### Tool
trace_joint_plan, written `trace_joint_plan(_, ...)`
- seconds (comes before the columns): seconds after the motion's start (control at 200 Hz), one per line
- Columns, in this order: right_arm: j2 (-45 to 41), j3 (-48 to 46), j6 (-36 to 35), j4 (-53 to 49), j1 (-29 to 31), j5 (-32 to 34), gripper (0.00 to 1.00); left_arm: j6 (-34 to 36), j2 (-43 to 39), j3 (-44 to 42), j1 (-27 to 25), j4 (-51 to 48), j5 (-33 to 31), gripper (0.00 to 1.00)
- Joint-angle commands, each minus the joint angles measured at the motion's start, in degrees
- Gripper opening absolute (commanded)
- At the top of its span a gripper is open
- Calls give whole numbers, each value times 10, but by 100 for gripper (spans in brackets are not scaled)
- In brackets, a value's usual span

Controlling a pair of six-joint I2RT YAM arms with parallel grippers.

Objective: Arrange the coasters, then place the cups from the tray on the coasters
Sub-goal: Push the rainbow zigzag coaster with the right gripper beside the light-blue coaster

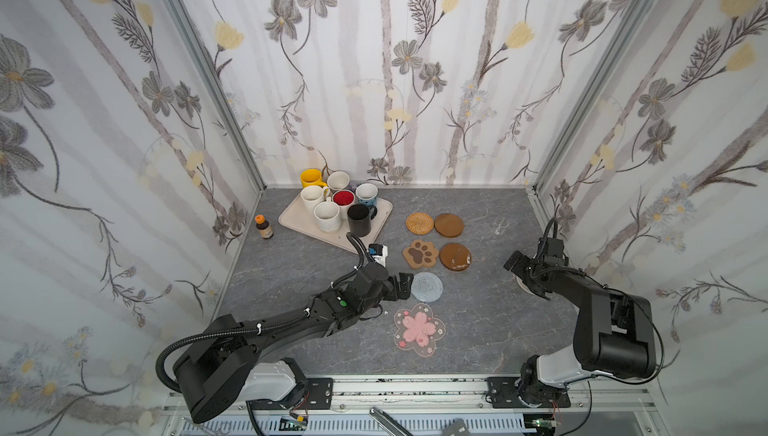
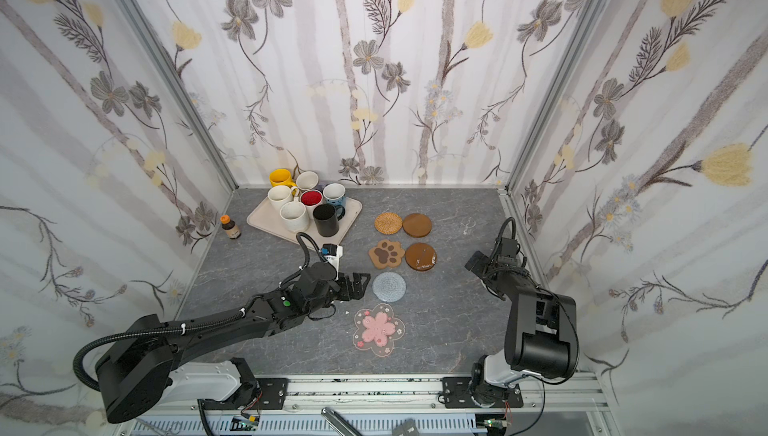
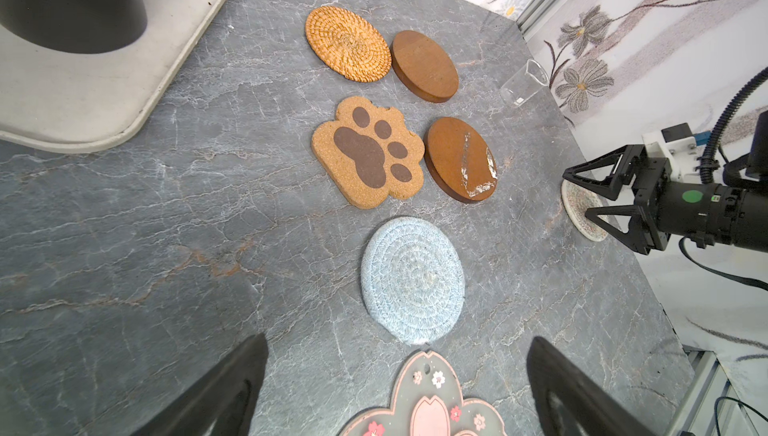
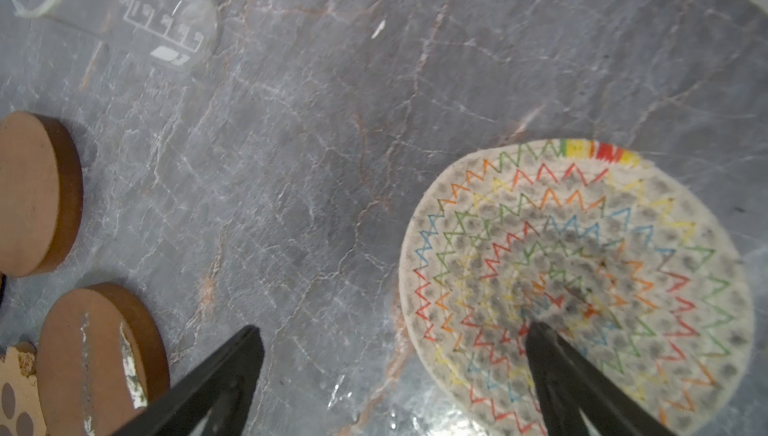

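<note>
Six coasters lie in two columns mid-table: rattan round (image 1: 419,222), wooden round (image 1: 449,225), paw-print (image 1: 420,253), scratched wooden round (image 1: 455,256), grey-blue knitted (image 1: 427,286) and pink blossom (image 1: 419,329). My left gripper (image 1: 406,287) hangs open just left of the knitted coaster (image 3: 411,280), holding nothing. At the right, the beige braided coaster (image 4: 582,271) lies apart from the others. My right gripper (image 4: 392,325) is open over its edge, one finger above it and the other above bare table. Several cups, among them yellow (image 1: 311,178) and black (image 1: 359,219), stand on the beige tray (image 1: 297,221).
An orange-capped brown bottle (image 1: 264,226) stands left of the tray. A small clear glass (image 1: 500,226) stands near the right wall, beyond the braided coaster. Flowered walls close in the table on three sides.
</note>
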Motion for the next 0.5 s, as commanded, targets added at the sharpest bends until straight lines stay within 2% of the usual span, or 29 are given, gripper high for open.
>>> trace_joint_plan(0.0,9,3,-10,-71,24,-16,100,-2,-4,-1,1,8,-2,100)
trace_joint_plan(0.155,8,11,-16,-100,52,-3,100,-2,-1,-2,1,8,-4,100)
trace_joint_plan(0.495,-14,-11,-4,-116,121,-46,100,4,-5,-3,3,7,-11,100)
